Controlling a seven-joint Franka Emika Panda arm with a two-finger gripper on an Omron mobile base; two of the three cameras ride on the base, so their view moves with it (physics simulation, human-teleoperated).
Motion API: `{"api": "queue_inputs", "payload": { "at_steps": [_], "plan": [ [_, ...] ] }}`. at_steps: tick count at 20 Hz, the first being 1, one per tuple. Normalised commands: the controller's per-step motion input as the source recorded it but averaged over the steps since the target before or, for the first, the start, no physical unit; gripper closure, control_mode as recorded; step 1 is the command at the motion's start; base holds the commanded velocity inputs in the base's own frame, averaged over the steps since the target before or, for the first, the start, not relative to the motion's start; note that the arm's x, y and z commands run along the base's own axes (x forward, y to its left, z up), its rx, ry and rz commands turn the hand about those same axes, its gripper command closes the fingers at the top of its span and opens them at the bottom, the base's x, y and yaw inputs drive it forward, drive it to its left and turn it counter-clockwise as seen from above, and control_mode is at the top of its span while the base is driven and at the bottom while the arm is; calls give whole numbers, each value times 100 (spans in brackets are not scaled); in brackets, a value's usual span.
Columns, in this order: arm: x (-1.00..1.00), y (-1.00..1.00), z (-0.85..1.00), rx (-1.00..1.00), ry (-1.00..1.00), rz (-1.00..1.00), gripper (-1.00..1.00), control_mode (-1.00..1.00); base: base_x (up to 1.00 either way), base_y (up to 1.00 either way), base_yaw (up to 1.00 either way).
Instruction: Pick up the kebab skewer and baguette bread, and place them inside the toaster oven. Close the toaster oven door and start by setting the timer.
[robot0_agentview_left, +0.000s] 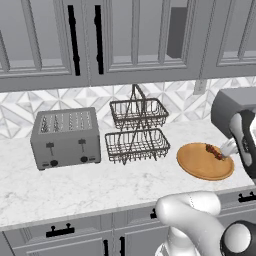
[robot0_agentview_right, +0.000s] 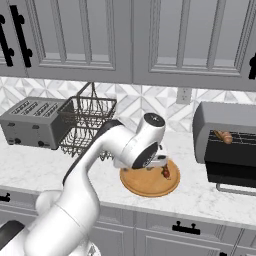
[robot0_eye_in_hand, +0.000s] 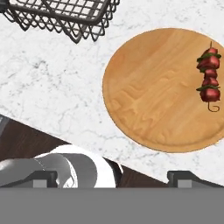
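— Where has the food ended up?

— The short kebab skewer (robot0_eye_in_hand: 209, 81) strung with dark red meat chunks lies flat on the round wooden board (robot0_eye_in_hand: 157, 92), close to one edge of it. From the right side you can see it on the part of the board nearest the oven (robot0_agentview_right: 165, 172). The small golden-brown baguette bread (robot0_agentview_right: 223, 136) is inside the wide grey metal toaster oven (robot0_agentview_right: 220, 117), lying on the wire rack toward the left of the opening.

— And the oven itself?

— It stands at the right end of the white marble counter (robot0_agentview_left: 75, 187). The black glass toaster oven door (robot0_agentview_right: 234, 175) hangs folded down, with its grey bar handle at the bottom.

— What is the arm doing?

— The white arm bends over the board, and the two-finger gripper (robot0_eye_in_hand: 113, 177) hangs above the counter's front edge, looking down at the board. Its dark finger tips (robot0_eye_in_hand: 43, 177) stand far apart at either side of the hand's picture, jaws spread wide with nothing between them. It touches neither the skewer nor the board.

— Anything else up there?

— A two-tier dark wire basket (robot0_agentview_left: 137, 132) stands just left of the board, both tiers bare. Further left is a grey slot toaster with levers (robot0_agentview_left: 65, 137). Grey panelled wall cabinets with black handles (robot0_agentview_left: 75, 40) run above, and a patterned tile wall (robot0_agentview_right: 145, 102) behind carries a wall outlet (robot0_agentview_right: 183, 95) just left of the oven.
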Motion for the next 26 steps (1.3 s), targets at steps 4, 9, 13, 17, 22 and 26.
{"api": "queue_inputs", "payload": {
  "at_steps": [4, 9, 13, 17, 22, 26],
  "plan": [
    [48, -26, -6, -9, 0, 0, -100, -100, 0, 0, 0],
    [21, -21, -26, -11, 0, 0, -100, -100, 0, 0, 0],
    [3, -33, -34, -4, 0, 0, -100, -100, 0, 0, 0],
    [24, -37, -32, 0, 0, 0, -100, -100, 0, 0, 0],
    [37, -3, -34, 0, 0, 2, -100, -100, 0, 0, 0],
    [49, 0, -28, 0, 0, 0, -100, -100, 0, 0, 0]
  ]
}}
